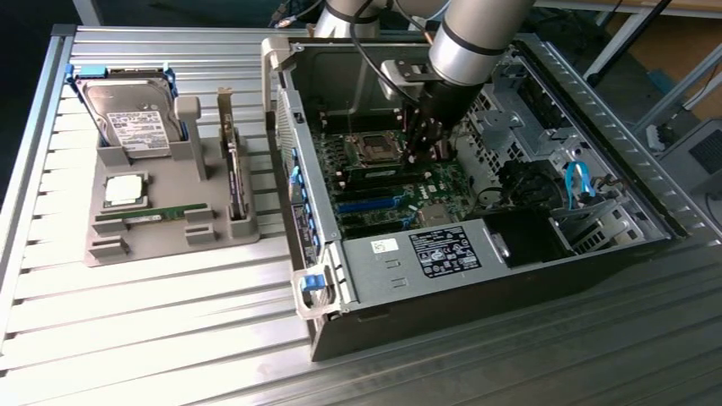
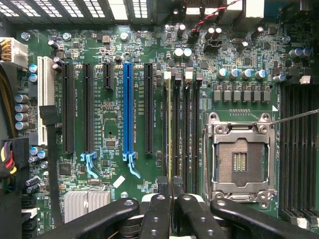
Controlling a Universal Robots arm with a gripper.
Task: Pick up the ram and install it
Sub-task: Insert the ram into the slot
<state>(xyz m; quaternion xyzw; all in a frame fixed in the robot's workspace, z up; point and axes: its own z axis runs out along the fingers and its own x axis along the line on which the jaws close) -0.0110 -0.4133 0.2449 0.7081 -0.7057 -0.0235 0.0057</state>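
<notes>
Exterior view: black two-finger claw [image 1: 427, 157] on a silver arm, down inside the open black computer case [image 1: 496, 279]. Grey parts tray [image 1: 158, 237] at 9 o'clock of the case, bearing another green stick [image 1: 152, 213].
Wrist view: claw clamped on the long, thin green ram [image 2: 169, 129], edge-on, among black memory slots [image 2: 185, 129] between the blue expansion slot [image 2: 128, 109] and the silver CPU socket [image 2: 241, 159].

- The hard drive [image 1: 134, 118] carries a white label; its print is too small to read.
- The power supply [image 1: 451, 252] carries a black label with white print and marks, not legible.
- A small white sticker [image 1: 386, 246] sits beside it, unreadable.
- The motherboard [image 2: 112, 99] has white lettering along its slots, too fine to read.
</notes>
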